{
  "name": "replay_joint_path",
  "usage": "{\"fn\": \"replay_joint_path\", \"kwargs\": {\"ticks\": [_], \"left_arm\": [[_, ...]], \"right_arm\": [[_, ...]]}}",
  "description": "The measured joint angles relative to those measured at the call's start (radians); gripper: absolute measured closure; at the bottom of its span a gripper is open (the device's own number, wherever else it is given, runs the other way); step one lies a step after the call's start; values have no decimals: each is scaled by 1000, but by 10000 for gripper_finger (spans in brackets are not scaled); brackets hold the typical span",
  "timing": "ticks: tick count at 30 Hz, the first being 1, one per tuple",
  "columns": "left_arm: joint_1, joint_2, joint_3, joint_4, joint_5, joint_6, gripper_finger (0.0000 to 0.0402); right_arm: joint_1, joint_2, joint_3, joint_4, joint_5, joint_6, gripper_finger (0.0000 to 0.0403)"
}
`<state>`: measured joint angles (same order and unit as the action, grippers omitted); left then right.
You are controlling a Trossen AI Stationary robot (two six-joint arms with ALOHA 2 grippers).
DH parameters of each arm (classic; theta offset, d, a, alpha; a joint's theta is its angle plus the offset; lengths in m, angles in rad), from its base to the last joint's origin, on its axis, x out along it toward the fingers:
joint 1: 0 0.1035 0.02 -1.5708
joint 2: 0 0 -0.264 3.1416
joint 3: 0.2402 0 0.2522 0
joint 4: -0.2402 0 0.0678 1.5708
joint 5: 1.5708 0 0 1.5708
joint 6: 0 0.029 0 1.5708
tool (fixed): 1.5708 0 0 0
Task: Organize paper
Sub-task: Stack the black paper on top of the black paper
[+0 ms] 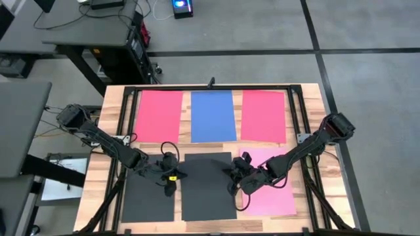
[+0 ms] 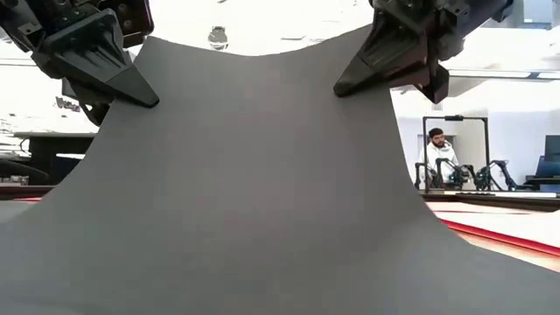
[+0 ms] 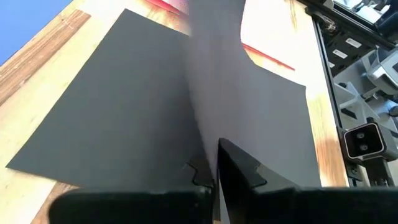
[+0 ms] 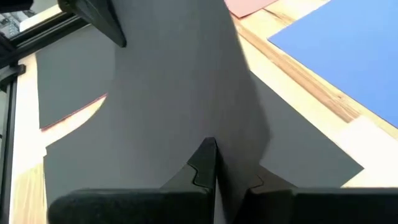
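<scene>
A dark grey sheet (image 1: 209, 190) lies in the middle of the table's near half, its far part raised. My left gripper (image 1: 176, 176) is shut on its left side and my right gripper (image 1: 232, 172) on its right side. In the low view the sheet (image 2: 262, 192) rises like a wall between my left gripper (image 2: 131, 92) and my right gripper (image 2: 354, 83). A second dark sheet (image 1: 148, 200) lies flat at the near left, with a red edge (image 4: 74, 112) showing beneath it. Flat on the table are also two red sheets (image 1: 157, 115) (image 1: 264, 115), a blue sheet (image 1: 213, 115) and a pink sheet (image 1: 275, 187). My left gripper (image 3: 214, 149) pinches the dark sheet's left side edge (image 3: 208, 124) near its far end between its two fingers, coming slanting down from the table's left. That far part is lifted and curves upward; the near end (image 2: 262, 289) stays on the table. My right gripper (image 4: 219, 158) pinches the same sheet's right side edge (image 4: 217, 124) near the far end between its two fingers, coming slanting down from the table's right. The sheet's top edge (image 2: 254, 51) sags a little between the two holds.
A black frame (image 1: 210, 87) runs around the work area on the wooden table (image 1: 111, 131). Bare wood shows between the sheets. Beyond the table, desks with equipment stand at the far left, and a seated person (image 2: 435, 157) shows far off in the low view.
</scene>
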<state>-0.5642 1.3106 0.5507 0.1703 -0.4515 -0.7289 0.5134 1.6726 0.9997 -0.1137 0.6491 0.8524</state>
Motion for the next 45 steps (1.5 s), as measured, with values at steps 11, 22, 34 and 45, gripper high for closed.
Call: {"fn": "replay_joint_path", "kwargs": {"ticks": [11, 22, 34, 45], "left_arm": [[-18, 173, 0, 75, -26, -56, 402], [6, 145, 0, 78, -30, -11, 402], [15, 115, 0, 43, -32, -1, 402], [15, 115, 0, 36, -30, -16, 402]], "right_arm": [[2, 0, 0, -3, -7, 7, 403], [12, 0, 0, -22, -29, 32, 403], [1, 0, 0, -59, -26, 32, 403], [-4, 0, 0, -59, -24, 21, 403]]}}
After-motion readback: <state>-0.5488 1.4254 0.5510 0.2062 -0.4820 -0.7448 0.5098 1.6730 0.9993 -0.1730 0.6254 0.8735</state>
